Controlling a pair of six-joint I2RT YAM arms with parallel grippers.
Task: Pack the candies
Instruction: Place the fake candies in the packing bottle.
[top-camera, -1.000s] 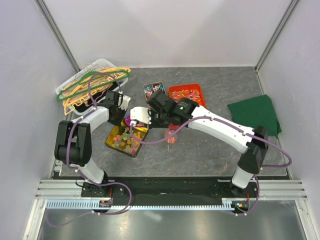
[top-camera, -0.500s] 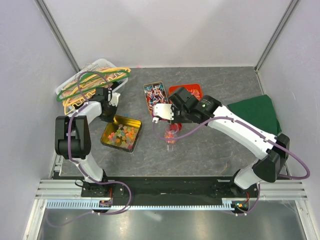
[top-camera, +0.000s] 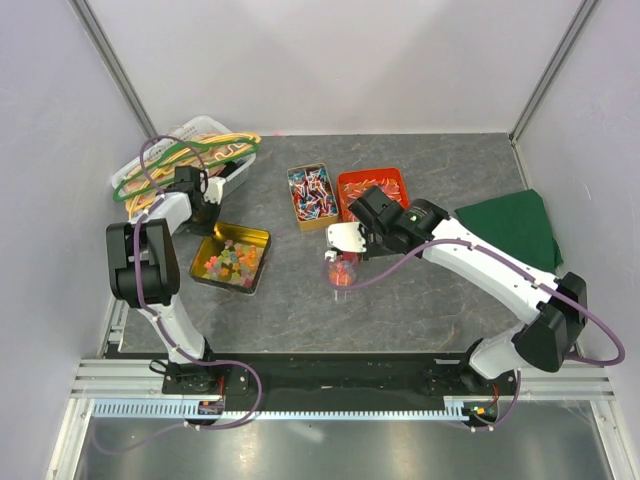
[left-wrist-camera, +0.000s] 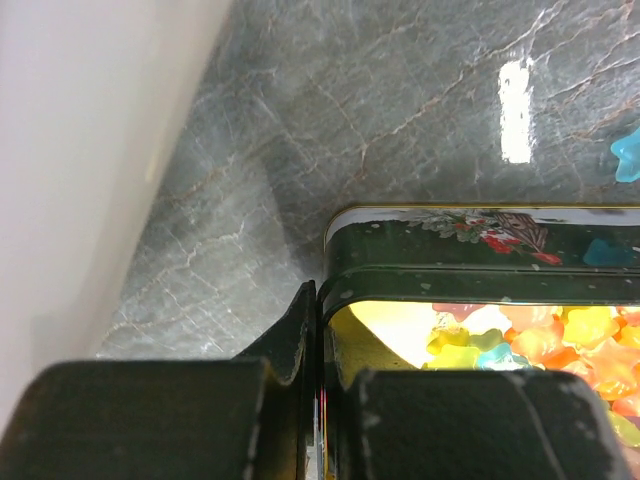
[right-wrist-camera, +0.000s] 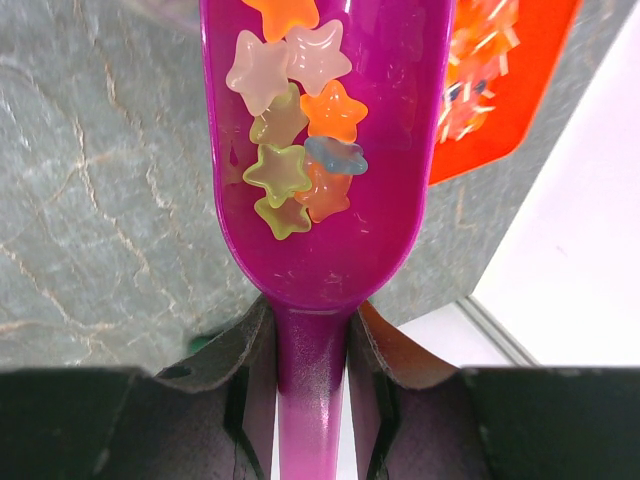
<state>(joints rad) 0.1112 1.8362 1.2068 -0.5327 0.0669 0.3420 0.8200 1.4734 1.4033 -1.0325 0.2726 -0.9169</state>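
The left claw (left-wrist-camera: 320, 340) is clamped on the rim of the tin (top-camera: 250, 234) at its far corner, one finger outside the wall and one inside. It is dragging the tin to the left across the counter. The tin lies near the left edge of the counter (top-camera: 430, 300) and holds most of the candies (top-camera: 228, 264), pastel stars in orange, yellow, pink and green.

The right claw (right-wrist-camera: 310, 385) is shut tight on the handle of the purple scoop (right-wrist-camera: 400, 150). A small heap of stars rests in its bowl, which seems held flat so none spill. From above, that claw hangs over a small cup (top-camera: 342, 275) near the middle of the counter, likely where the load is meant to go.

Wrapped sweets (top-camera: 312, 192) fill a box (top-camera: 293, 188) and an orange tray (top-camera: 402, 178) toward the far edge.

The cup's mouth looks narrow, so a careless tip would scatter stars.
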